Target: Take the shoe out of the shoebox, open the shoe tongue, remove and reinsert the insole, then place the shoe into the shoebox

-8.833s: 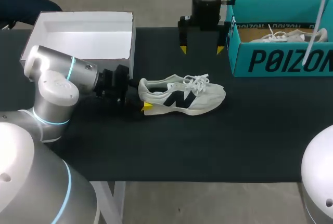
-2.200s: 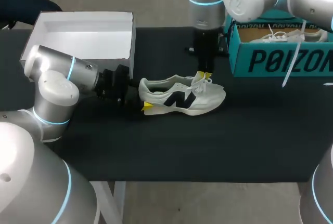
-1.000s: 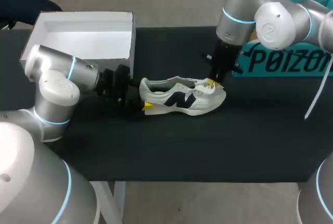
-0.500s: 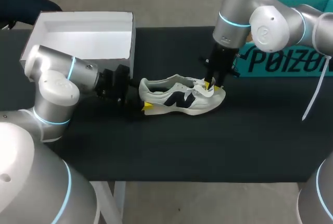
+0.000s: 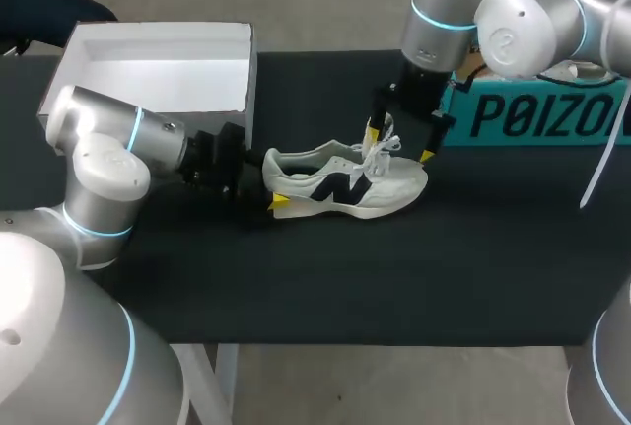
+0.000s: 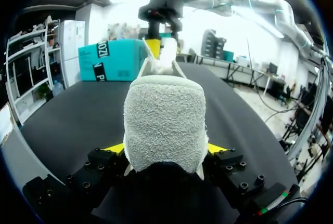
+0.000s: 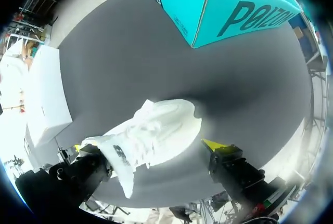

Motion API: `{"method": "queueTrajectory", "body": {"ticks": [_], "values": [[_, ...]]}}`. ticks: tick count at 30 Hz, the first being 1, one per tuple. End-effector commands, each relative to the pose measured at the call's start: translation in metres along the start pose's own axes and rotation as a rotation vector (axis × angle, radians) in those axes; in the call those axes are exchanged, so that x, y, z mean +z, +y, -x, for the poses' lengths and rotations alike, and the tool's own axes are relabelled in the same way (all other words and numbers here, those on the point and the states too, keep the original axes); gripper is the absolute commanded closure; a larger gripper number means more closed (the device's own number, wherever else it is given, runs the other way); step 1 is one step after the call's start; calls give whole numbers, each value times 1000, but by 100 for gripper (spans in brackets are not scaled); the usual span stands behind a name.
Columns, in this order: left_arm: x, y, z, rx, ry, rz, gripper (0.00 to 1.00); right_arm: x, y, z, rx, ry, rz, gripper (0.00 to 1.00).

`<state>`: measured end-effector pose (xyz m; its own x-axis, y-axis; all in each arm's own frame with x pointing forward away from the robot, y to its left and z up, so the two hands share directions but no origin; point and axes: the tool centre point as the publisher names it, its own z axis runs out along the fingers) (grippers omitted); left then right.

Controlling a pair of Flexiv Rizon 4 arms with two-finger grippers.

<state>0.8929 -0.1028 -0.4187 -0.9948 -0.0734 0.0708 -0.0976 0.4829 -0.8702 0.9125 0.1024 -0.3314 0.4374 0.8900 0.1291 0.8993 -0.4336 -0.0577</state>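
Tongue-opening step; left gripper point(image 5: 268, 181) clamped on shoe point(image 5: 345, 180) heel; right gripper point(image 5: 398, 145) jaws wide at raised tongue point(image 5: 367, 154); next: move up and away.

Bright, even overhead light leaves the white shoe point(image 7: 156, 130) glaring, washed-out, casting a soft shadow on the black table point(image 7: 130, 63).

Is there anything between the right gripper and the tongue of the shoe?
No, the tongue stands up out of the laces, right at one finger of the gripper. The right gripper hangs open just above them; nothing visible is between.
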Motion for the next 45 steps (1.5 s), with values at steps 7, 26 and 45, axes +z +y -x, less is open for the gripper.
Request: {"method": "queueTrajectory", "body": {"ticks": [7,26,45], "values": [[1,0,0,0,1,3,100,-26,-3,-7,-18,-3,46,0],[1,0,0,0,1,3,100,-59,-15,-26,-61,18,86,0],[1,0,0,0,1,3,100,-107,-70,-99,256,25,28,0]]}}
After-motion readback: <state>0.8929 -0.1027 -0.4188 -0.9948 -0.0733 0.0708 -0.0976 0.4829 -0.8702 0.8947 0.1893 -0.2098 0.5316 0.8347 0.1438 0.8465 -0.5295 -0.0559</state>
